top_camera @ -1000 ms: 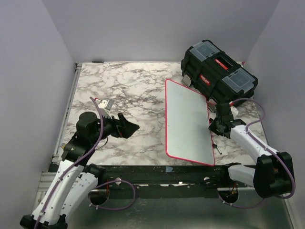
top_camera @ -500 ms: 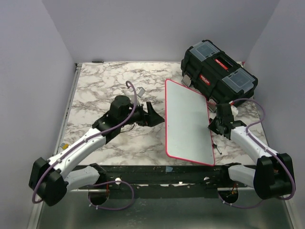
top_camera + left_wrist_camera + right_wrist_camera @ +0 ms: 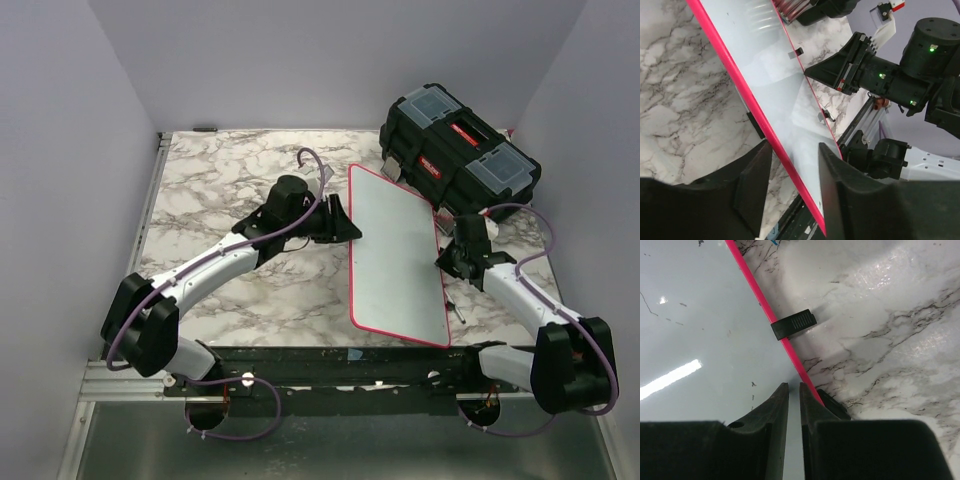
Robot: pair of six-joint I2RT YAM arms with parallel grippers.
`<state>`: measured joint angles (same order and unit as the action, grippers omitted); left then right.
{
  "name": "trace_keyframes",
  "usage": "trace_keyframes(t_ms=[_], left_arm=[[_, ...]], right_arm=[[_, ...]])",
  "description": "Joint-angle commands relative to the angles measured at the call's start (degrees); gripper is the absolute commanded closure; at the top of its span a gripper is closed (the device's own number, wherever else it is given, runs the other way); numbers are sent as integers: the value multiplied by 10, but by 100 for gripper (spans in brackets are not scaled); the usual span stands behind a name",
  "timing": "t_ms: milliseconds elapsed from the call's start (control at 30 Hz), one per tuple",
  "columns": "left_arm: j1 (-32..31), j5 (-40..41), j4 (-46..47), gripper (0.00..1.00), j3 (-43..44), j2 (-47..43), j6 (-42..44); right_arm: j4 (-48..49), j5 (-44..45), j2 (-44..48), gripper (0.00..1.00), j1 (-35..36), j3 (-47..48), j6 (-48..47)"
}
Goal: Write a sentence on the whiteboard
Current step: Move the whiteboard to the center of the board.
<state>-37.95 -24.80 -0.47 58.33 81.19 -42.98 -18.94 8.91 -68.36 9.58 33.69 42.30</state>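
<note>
The whiteboard (image 3: 395, 255) stands tilted on the marble table, its left edge raised, right of middle, white with a red-pink rim. No sentence shows on it; its surface (image 3: 700, 315) carries only small dark specks. My left gripper (image 3: 345, 225) is at the board's left edge. In the left wrist view its jaws (image 3: 795, 170) stand astride the red rim (image 3: 740, 75), one finger over the marble and one over the board, with gaps on both sides. My right gripper (image 3: 447, 262) rests at the board's right edge, its fingers (image 3: 794, 386) almost together with nothing between them.
A black toolbox (image 3: 460, 150) with red latches stands at the back right, by the board's far corner. Small black clips (image 3: 793, 324) sit on the board's right rim. A thin small object (image 3: 455, 312) lies right of the board. Walls close in the table on three sides.
My left arm has swung from the table's left side across to the board's left edge, and its jaws have narrowed. The right arm and the board have stayed put.
</note>
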Motion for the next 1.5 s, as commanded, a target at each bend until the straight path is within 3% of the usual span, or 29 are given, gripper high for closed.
trace_keyframes(t_ms=[0, 200, 433, 933, 1167, 1333, 1467], left_arm=[[-3, -24, 6, 64, 13, 21, -3], [-3, -17, -25, 81, 27, 26, 15], [6, 15, -98, 100, 65, 20, 46], [108, 11, -197, 100, 63, -40, 115], [125, 29, -238, 100, 74, -61, 158], [133, 32, -245, 100, 72, -73, 163], [132, 34, -249, 100, 74, -70, 165]], right_arm=[[-36, -133, -37, 81, 12, -28, 0], [-18, -172, -55, 81, 16, -39, 4], [-4, -175, -77, 81, 70, -32, 31], [26, -137, -169, 81, 243, 57, 129], [23, -124, -211, 81, 289, 117, 145], [-13, -92, -218, 80, 310, 149, 131], [-85, -1, -189, 80, 309, 167, 93]])
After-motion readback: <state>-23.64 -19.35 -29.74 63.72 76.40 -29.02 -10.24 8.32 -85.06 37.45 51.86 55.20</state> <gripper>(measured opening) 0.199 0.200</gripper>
